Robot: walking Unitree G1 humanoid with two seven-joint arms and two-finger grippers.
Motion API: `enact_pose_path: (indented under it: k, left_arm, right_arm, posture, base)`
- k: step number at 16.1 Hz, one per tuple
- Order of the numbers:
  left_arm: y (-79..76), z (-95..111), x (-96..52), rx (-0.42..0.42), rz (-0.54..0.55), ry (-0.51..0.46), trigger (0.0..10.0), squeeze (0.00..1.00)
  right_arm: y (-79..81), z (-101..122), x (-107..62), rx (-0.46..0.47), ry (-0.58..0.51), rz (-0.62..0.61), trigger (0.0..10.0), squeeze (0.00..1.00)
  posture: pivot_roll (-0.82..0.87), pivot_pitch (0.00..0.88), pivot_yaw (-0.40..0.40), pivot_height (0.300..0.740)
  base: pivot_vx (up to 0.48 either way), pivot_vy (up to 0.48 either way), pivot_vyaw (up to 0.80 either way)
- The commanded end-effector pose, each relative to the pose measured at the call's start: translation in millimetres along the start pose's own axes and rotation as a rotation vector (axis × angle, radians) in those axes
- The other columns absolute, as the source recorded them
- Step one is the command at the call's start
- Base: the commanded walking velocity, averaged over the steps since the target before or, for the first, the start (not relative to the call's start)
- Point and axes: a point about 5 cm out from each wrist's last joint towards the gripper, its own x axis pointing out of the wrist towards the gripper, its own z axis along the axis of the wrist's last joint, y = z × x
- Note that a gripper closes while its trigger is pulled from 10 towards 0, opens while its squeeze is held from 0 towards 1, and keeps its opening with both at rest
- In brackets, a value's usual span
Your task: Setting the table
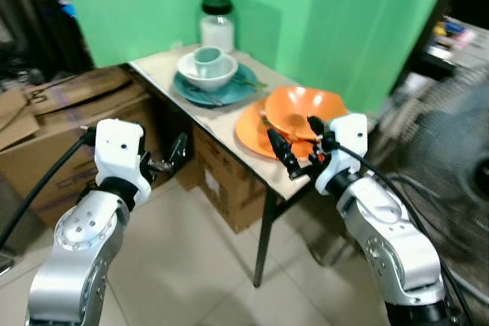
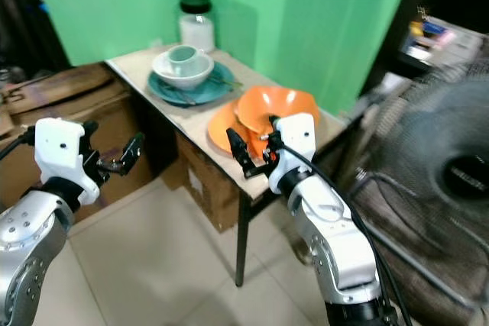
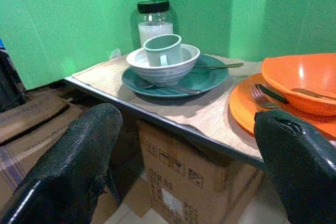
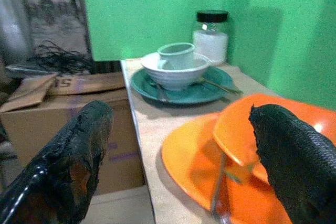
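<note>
Tabletop [image 1: 229,116]: small, sitting in a corner w/ green wall [image 1: 306,13] behind; cardboard boxes [image 1: 61,127] lying beside & under it.
Teal plate [image 1: 229,89]: sitting toward far end of tabletop, carrying white bowl [image 1: 208,72] w/ pale green mug [image 1: 208,57] inside; cutlery lying on plate rim.
Jar [image 1: 217,24]: black lid, white contents, standing just behind teal plate, near wall.
Orange plate [image 1: 252,131]: lying at near end of tabletop, orange bowl [image 1: 306,108] sitting on it, tilted; fork [image 3: 258,96] resting on plate beside bowl.
Right gripper [image 1: 294,150]: hovering at near tabletop edge, right by orange plate; fingers apart, holding nothing.
Left gripper [image 1: 172,156]: hanging off to left of tabletop, over the boxes, well apart from dishes; fingers apart, holding nothing.
Fan [image 1: 451,158]: standing at right, blurred.
</note>
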Motion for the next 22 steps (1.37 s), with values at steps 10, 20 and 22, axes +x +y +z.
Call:
enact_pose_path:
  k: [10,20,22]
  left_arm:
    - [-8.2,1.7,3.1,0.048,-0.113,0.013,10.0,0.00]
    - [-22.3,-8.3,-1.0,0.131,-0.532,0.146,10.0,0.00]
    - [-24.9,-7.4,-1.8,0.104,-0.571,0.148,10.0,0.00]
  right_arm:
    - [-21.3,14.5,13.5,0.025,0.184,-0.153,10.0,0.00]
    - [-41.7,32.7,63.9,0.089,0.531,-0.224,10.0,0.00]
    - [-46.3,27.9,67.6,0.096,0.577,-0.232,10.0,0.00]
  posture:
    - [0.22,0.000,0.008,0.740]
    - [0.18,0.000,0.024,0.740]
    - [0.18,0.000,0.021,0.740]
  base:
    - [0.311,0.000,0.00]
    - [0.027,0.000,0.00]
    - [0.000,0.000,0.00]
